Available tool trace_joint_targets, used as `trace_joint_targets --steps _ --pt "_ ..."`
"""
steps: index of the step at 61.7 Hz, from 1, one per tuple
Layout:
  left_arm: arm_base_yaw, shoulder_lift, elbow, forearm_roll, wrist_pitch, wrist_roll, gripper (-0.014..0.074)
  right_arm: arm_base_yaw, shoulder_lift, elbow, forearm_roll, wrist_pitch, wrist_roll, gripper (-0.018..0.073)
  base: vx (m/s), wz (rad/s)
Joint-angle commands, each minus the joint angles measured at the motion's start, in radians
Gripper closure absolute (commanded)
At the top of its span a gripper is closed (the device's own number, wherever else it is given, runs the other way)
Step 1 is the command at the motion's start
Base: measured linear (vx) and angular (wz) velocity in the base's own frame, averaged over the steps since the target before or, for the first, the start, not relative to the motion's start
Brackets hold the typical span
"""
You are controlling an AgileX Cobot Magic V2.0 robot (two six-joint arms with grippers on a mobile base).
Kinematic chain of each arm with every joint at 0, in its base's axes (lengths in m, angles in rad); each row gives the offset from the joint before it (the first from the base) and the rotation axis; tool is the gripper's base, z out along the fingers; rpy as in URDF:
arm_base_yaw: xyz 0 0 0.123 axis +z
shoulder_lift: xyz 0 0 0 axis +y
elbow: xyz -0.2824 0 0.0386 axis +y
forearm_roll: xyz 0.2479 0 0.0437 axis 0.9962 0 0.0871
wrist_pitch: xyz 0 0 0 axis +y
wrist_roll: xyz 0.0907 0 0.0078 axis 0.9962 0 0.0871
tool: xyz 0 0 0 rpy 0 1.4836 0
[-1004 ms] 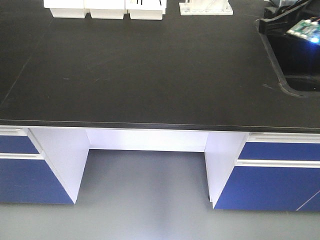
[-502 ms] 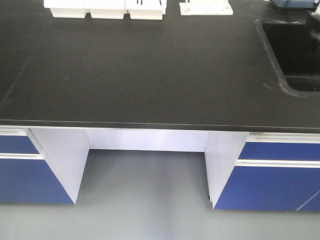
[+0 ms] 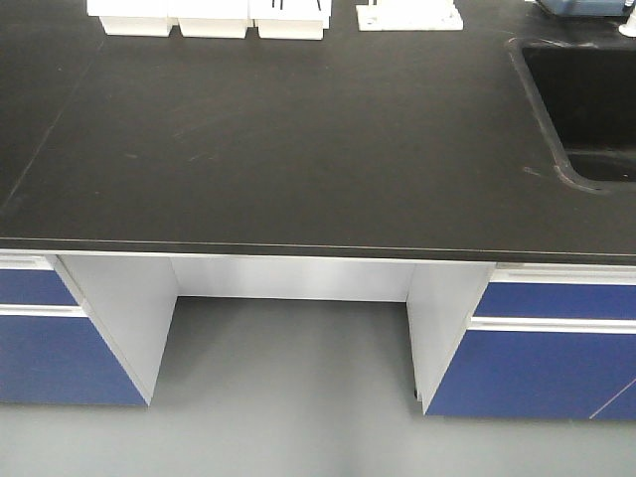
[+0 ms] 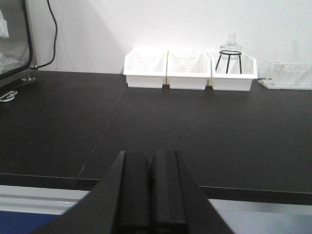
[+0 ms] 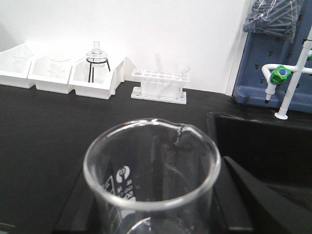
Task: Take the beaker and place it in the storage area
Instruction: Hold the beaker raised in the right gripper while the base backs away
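Holding the beaker tight, the right end effector hangs in front of the bench. The left end effector is closed on nothing. Next, I think, the beaker must be carried to the storage area, not seen here.

Black counter bears white trays and a sink.
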Motion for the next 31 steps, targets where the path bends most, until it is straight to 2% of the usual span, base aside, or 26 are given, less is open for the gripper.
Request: trace_joint_targets --steps 1,16,31 --pt "-0.007 -0.017 0.022 -0.006 -0.085 -0.006 0.0605 -0.008 -0.045 0.002 -0.017 -0.05 0.003 0.0563 0.0 0.0" --pt "-0.007 -0.017 0.022 -0.006 -0.085 -0.006 0.0605 -0.008 -0.156 0.043 -0.017 -0.006 -0.001 0.0563 0.0 0.0" --pt "-0.007 -0.017 0.022 -0.006 -0.085 -0.006 0.0605 -0.008 -0.171 0.043 -0.016 0.033 -0.001 0.0563 0.0 0.0"
